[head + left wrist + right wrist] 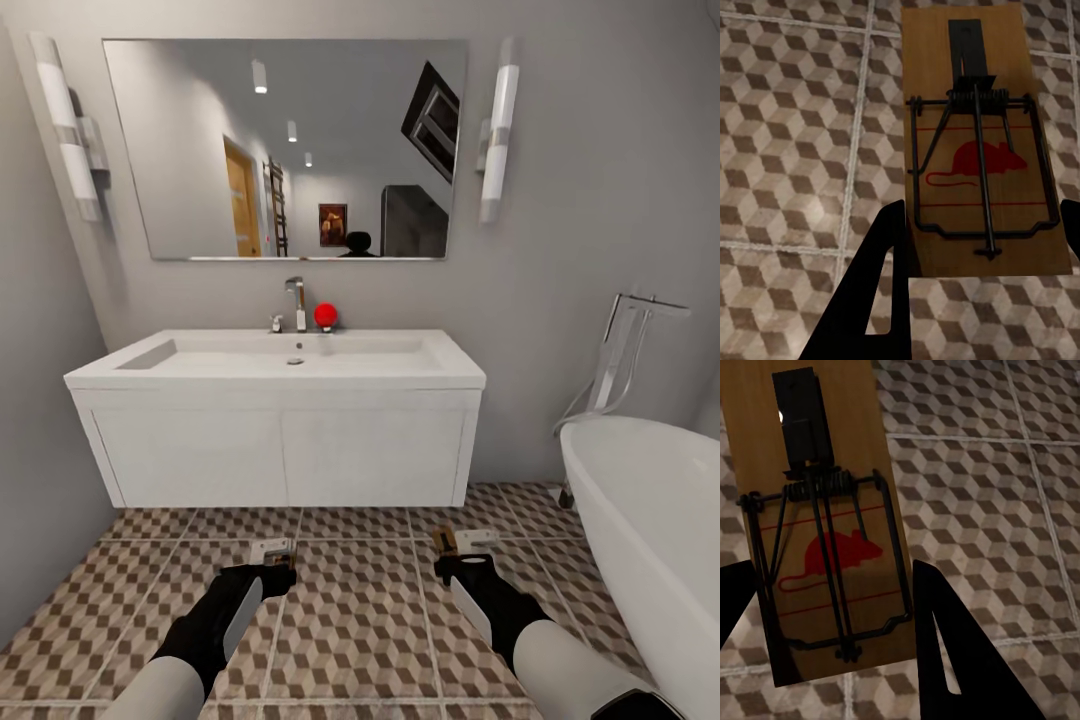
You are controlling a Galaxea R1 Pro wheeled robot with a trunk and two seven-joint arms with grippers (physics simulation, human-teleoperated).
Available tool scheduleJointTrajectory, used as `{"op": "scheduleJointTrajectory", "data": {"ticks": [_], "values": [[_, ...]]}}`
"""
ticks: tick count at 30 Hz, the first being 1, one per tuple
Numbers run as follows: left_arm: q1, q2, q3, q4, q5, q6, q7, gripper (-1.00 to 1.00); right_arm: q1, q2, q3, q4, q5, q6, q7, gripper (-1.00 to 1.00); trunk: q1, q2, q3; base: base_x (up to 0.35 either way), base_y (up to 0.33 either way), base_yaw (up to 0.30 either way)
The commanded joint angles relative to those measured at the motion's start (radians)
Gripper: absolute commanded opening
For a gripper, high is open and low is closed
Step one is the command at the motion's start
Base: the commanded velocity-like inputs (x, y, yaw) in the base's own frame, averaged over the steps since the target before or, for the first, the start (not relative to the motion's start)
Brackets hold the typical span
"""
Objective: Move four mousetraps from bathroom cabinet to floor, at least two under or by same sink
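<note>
At the bottom of the head view both arms reach forward over the bathroom floor (350, 610), its cube-patterned tiles running up to the wall. The left gripper (272, 560), lower left of centre, has its fingers clamped on a mousetrap (270, 549); the left wrist view shows that trap (979, 142) close up, a wooden plate with a dark wire spring and a red mouse drawing, one black finger (870, 292) against its edge and the other at the opposite edge, the tiles (795, 150) below it. The right gripper (455, 562), lower right of centre, likewise grips a second mousetrap (462, 541); in the right wrist view this trap (817, 525) sits between the two black fingers (960, 652), held above the tiles (982, 495).

Beyond the grippers, across the middle of the head view, stands the white two-door vanity (280, 450) carrying the bathroom sink (290, 358) with its chrome tap (296, 303) and a red ball (325, 315) beside it. At the right edge is a white bathtub (660, 520) with a chrome filler (625, 350). Farthest, on the wall, hangs a mirror (290, 150) flanked by two tube lamps (498, 140).
</note>
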Motion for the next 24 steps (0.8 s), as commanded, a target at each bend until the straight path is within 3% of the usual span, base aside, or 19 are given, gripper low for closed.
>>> {"op": "scheduleJointTrajectory", "data": {"ticks": [1,11,16,18,19,24], "values": [[0.000,0.000,-0.001,-0.002,0.010,0.005,0.008,-1.00,-0.001,-0.001,0.008,-0.002,-0.013,0.004,-0.008,-1.00,0.004,-0.008,-0.004,0.000,0.000,0.000],[0.000,-0.001,-0.004,0.000,0.008,0.003,0.010,-1.00,-0.001,-0.001,0.007,0.000,-0.010,0.005,-0.009,-1.00,0.042,-0.078,-0.036,0.000,0.000,0.000],[0.000,-0.018,-0.010,-0.028,0.000,-0.016,0.014,-1.00,-0.001,-0.002,0.006,0.002,-0.010,0.003,-0.009,-1.00,0.061,-0.113,-0.051,0.000,0.000,0.000],[0.000,-0.026,-0.012,-0.041,-0.022,-0.032,0.016,-1.00,-0.001,-0.003,0.005,0.002,-0.011,0.004,-0.009,-1.00,0.069,-0.127,-0.058,0.000,0.000,0.000],[0.000,-0.044,-0.013,-0.050,-0.084,-0.045,0.016,-1.00,-0.001,-0.001,0.006,0.004,-0.019,0.003,-0.010,-1.00,0.073,-0.134,-0.061,0.000,0.000,0.000],[0.000,-0.069,-0.013,-0.086,-0.116,-0.071,0.024,-1.00,-0.001,-0.001,0.003,0.005,-0.026,0.002,-0.009,-1.00,0.092,-0.169,-0.076,0.000,0.000,0.000]]}}
